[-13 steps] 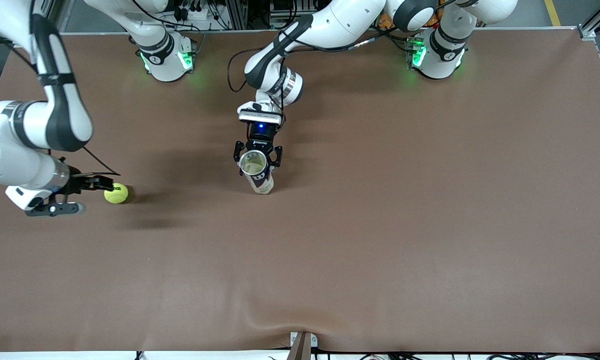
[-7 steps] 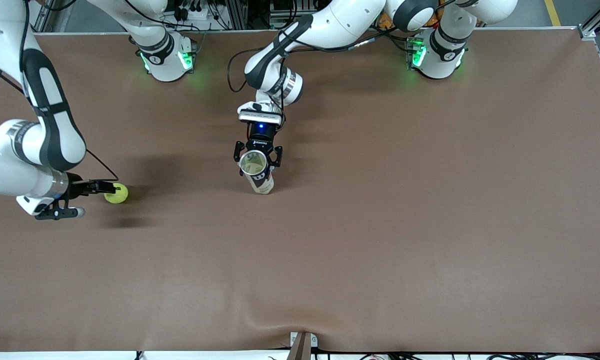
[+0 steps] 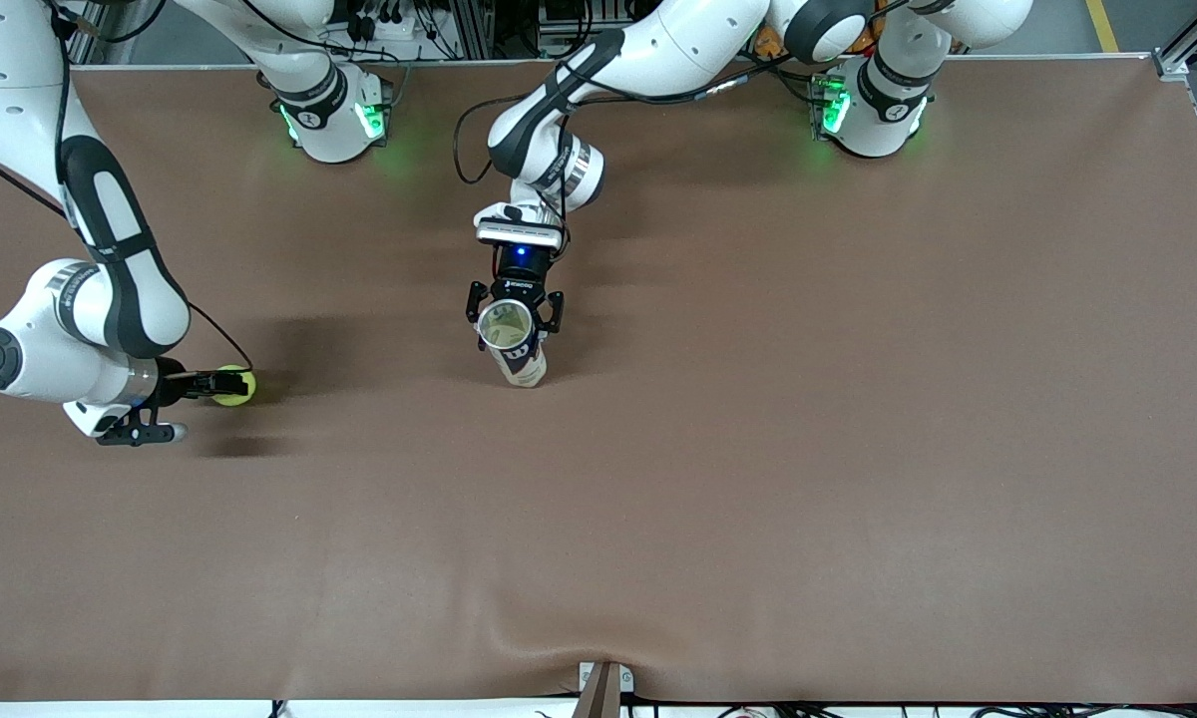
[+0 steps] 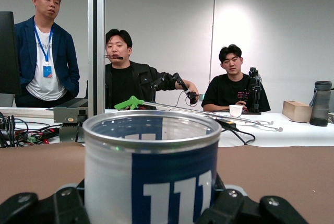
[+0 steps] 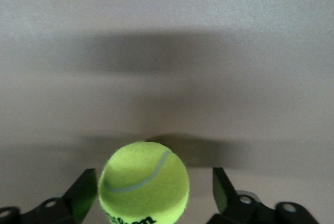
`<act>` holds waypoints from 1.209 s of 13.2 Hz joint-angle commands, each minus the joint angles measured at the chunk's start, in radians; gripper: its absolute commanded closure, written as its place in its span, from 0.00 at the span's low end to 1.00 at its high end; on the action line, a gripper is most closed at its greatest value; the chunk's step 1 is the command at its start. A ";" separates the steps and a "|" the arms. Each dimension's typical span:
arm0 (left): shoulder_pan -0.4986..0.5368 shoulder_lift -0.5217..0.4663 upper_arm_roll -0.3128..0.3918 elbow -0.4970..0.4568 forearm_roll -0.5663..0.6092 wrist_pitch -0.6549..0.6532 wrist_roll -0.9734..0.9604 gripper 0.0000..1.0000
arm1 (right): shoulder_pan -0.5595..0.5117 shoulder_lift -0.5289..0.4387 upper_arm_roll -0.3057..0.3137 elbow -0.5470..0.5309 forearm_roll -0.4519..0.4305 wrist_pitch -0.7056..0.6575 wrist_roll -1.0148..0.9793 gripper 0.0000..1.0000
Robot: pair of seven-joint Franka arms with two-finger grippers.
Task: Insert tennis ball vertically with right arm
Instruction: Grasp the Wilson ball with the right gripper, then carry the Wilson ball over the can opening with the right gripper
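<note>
We saw the open-topped can (image 3: 512, 344) standing upright mid-table, the left pincer (image 3: 515, 321) clamped round its upper wall, and in the left wrist view we could not make out anything inside it past the rim. The tennis ball (image 3: 232, 385) lay on the brown table (image 3: 758, 449) toward the right arm's end, between the parted fingers (image 5: 83, 195) of the right pincer (image 3: 221, 384). In the right wrist view one finger sat just beside the ball and the other stood clear of it; the ball's underside was cut off there.
</note>
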 commanded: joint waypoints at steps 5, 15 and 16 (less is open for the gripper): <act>-0.002 0.035 -0.008 0.051 0.000 -0.019 0.006 0.21 | -0.024 -0.003 0.022 -0.008 0.040 -0.017 -0.026 0.61; -0.003 0.040 -0.008 0.051 0.000 -0.017 0.009 0.21 | 0.115 -0.083 0.026 0.140 0.086 -0.273 0.163 0.79; -0.003 0.038 -0.008 0.051 0.000 -0.017 0.009 0.21 | 0.143 -0.098 0.028 0.140 0.088 -0.293 0.219 0.79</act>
